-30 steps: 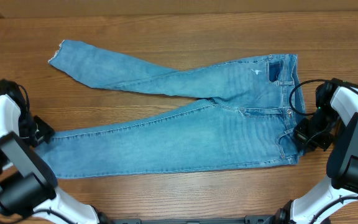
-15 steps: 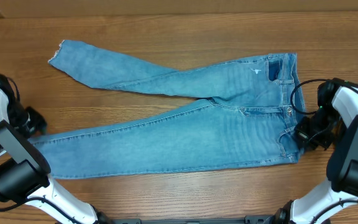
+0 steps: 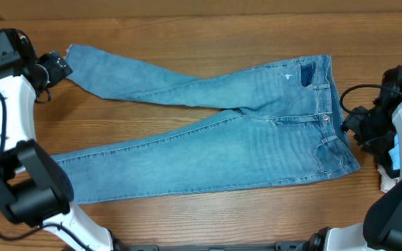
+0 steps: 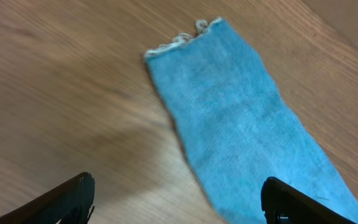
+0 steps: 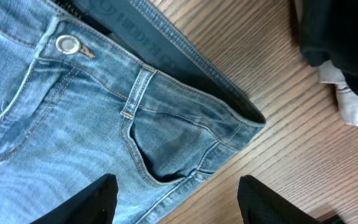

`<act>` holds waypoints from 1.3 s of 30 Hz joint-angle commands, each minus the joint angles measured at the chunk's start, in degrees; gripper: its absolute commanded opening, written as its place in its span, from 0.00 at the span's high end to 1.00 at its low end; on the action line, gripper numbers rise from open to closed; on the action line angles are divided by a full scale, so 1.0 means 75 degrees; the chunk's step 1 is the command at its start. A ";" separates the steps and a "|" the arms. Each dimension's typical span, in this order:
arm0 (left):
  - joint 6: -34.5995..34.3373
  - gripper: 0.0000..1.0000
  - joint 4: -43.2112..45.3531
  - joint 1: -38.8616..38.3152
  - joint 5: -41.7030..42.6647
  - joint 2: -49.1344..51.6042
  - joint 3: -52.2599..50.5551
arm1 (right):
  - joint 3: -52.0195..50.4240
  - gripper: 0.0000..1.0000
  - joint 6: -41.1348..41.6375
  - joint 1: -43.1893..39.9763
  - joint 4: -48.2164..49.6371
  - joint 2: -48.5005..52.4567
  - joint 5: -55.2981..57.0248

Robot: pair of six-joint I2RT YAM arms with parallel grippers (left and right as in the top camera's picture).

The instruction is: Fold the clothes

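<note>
Faded light-blue denim jeans (image 3: 222,150) lie flat on the grained wooden table (image 3: 187,35), legs splayed apart. The left gripper (image 4: 179,208) has its fingers spread wide and holds nothing; the frayed hem (image 4: 182,40) lies just ahead of it. The right gripper (image 5: 179,202) is likewise agape and empty above the stitched front pocket (image 5: 160,149) (metal button (image 5: 66,44) ahead, to its left). Black and white garments (image 5: 344,56) lie to its right, apart from the waistband (image 5: 185,68).

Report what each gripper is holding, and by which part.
Nothing is held. The left gripper is open beside the leg hem of the jeans; the right gripper is open over the waistband corner.
</note>
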 commanded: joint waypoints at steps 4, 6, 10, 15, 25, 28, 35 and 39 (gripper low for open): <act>-0.0469 0.12 0.0845 0.0009 0.1093 0.1693 0.0087 | 0.0114 0.34 -0.0163 -0.0026 -0.0026 -0.0085 -0.0070; -0.0656 0.12 0.1023 -0.0003 0.1102 0.2028 0.0087 | 0.0114 0.34 -0.0163 -0.0026 -0.0026 -0.0085 -0.0070; -0.0740 0.16 0.1655 -0.0128 0.1547 0.2588 0.0087 | 0.0114 0.38 -0.0163 -0.0026 -0.0020 -0.0085 -0.0070; -0.0769 0.53 0.2002 -0.0411 0.1545 0.2745 0.0087 | 0.0114 0.42 -0.0163 -0.0026 -0.0020 -0.0085 -0.0067; -0.0423 0.96 -0.0466 0.0041 0.1562 0.0962 0.0090 | 0.0114 0.42 -0.0236 -0.0026 0.0044 -0.0085 -0.0067; -0.0213 0.96 -0.1985 0.0227 0.1096 -0.1005 0.0090 | 0.0114 0.42 -0.0306 -0.0026 0.0111 -0.0085 -0.0076; -0.0216 0.93 -0.3483 0.0230 -0.0615 -0.4182 0.0087 | 0.0114 0.42 -0.0306 -0.0026 0.0096 -0.0085 -0.0157; -0.0213 0.93 -0.4319 0.0230 -0.0653 -0.3905 0.0085 | 0.0114 0.42 -0.0306 -0.0026 0.0041 -0.0085 -0.0166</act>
